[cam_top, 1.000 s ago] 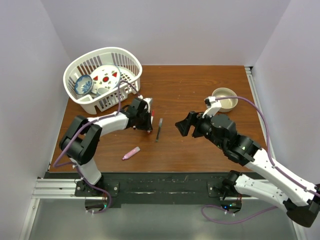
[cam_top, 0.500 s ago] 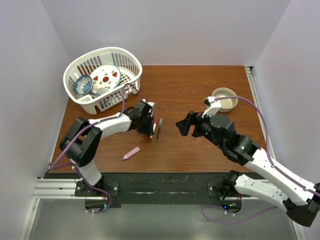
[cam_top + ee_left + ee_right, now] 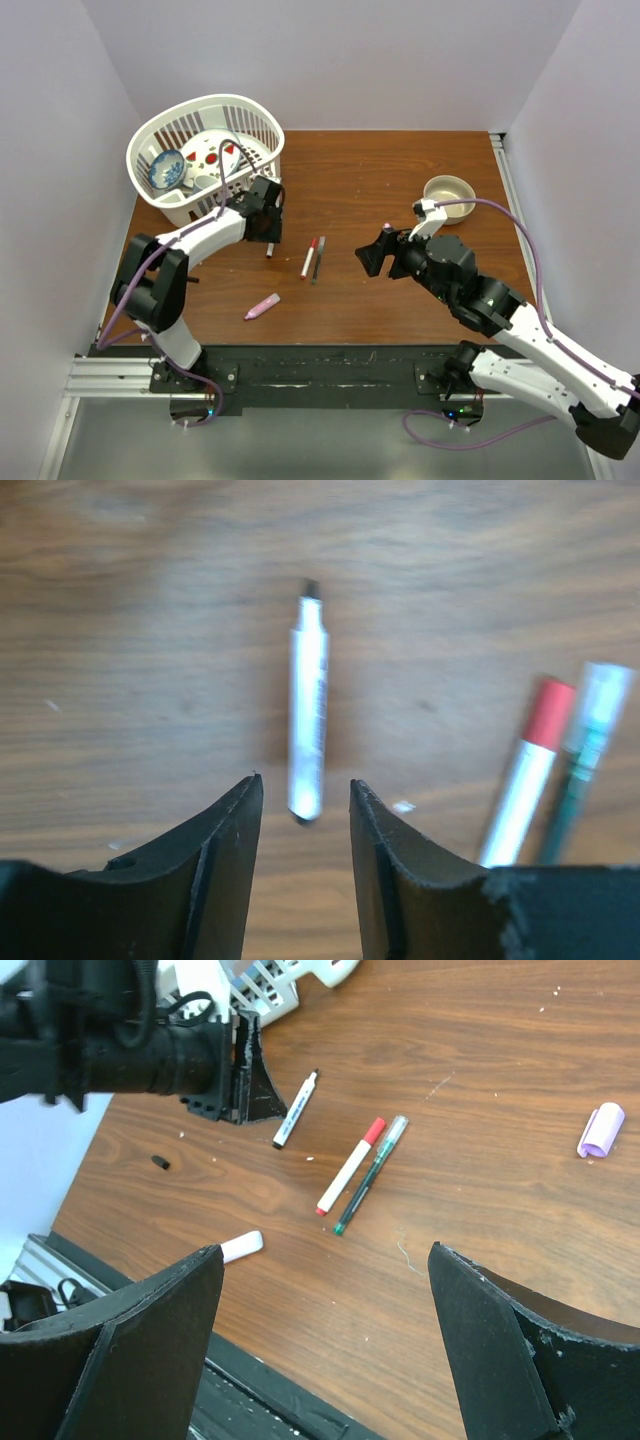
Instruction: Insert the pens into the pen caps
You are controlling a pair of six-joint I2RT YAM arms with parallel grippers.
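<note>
You meet the white basket (image 3: pixel 205 150) filling the far-left corner of the table (image 3: pixel 380 170), bowl (image 3: pixel 449 197) near the right edge, red-capped pen (image 3: pixel 310 257) and dark pen (image 3: pixel 318 260) side by side mid-table, white marker (image 3: pixel 307 735) just left of them, pink pen (image 3: pixel 262 306) toward the near edge, bare wood along the far edge.

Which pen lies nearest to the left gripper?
The white pen with the black tip, alone just ahead of the left gripper. The red-capped pen and the green pen lie side by side farther right.
</note>
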